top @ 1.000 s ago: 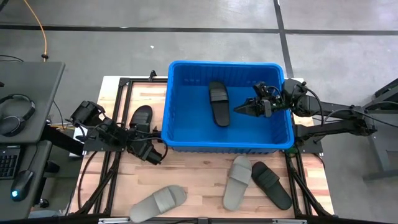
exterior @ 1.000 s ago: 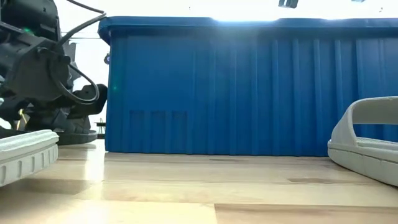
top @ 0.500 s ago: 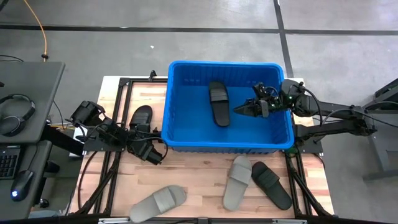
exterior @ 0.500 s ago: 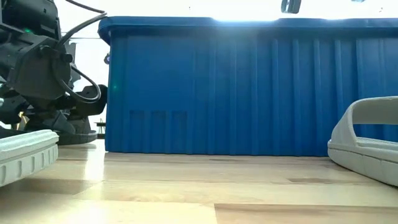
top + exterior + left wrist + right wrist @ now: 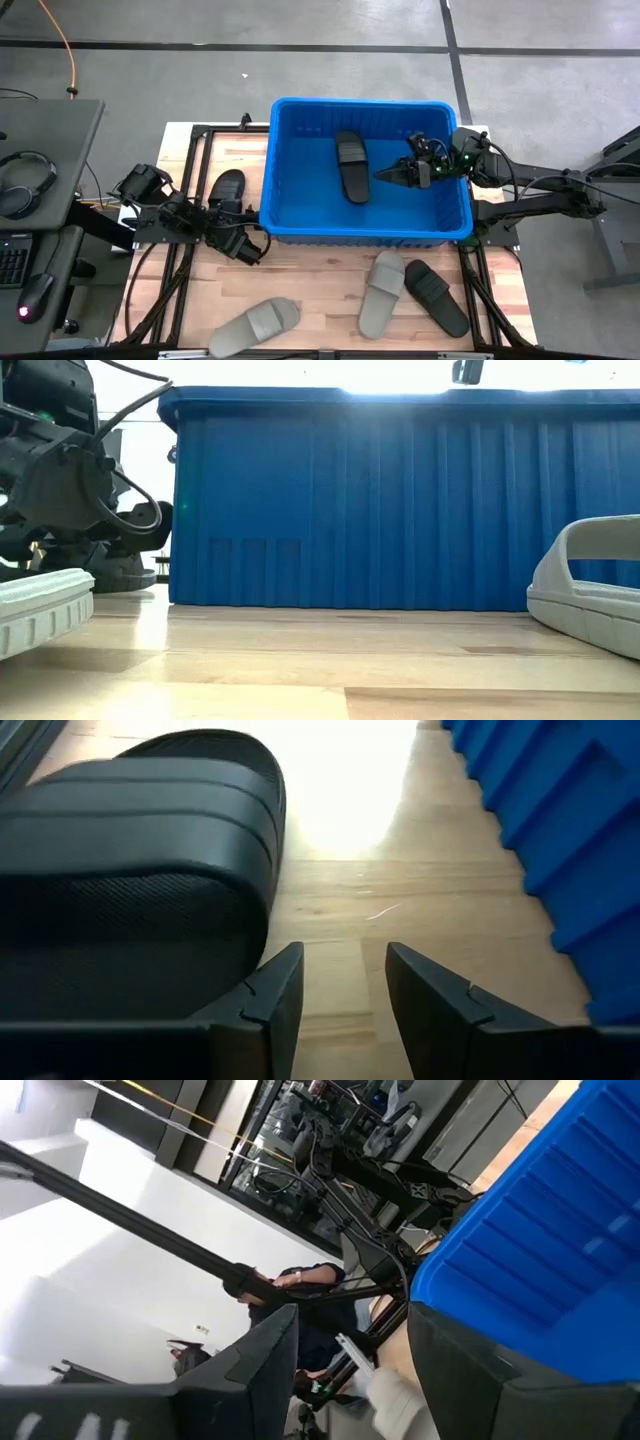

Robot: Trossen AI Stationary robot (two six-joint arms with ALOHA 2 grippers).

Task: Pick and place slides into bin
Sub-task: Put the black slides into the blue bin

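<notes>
The blue bin (image 5: 300,210) stands at the middle far side of the table, with one black slide (image 5: 352,165) lying flat inside. Another black slide (image 5: 228,186) lies sole down on the table, left of the bin. My left gripper (image 5: 243,238) is low beside that slide's near end and is open. In the left wrist view the slide (image 5: 130,890) lies just outside one finger, and only bare wood shows between the fingers of the left gripper (image 5: 345,990). My right gripper (image 5: 385,175) hangs open over the bin's right half with nothing in it. My left gripper has one finger (image 5: 272,992) right beside the edge of the black slide's strap (image 5: 235,935). Whether it touches the slide cannot be told. Nothing is between the fingers.
Two light grey slides (image 5: 255,325) (image 5: 381,292) and a black slide (image 5: 436,297) lie near the table's front edge. In the low view the bin's wall (image 5: 400,500) fills the background. A side desk with headphones (image 5: 28,182) stands to the left.
</notes>
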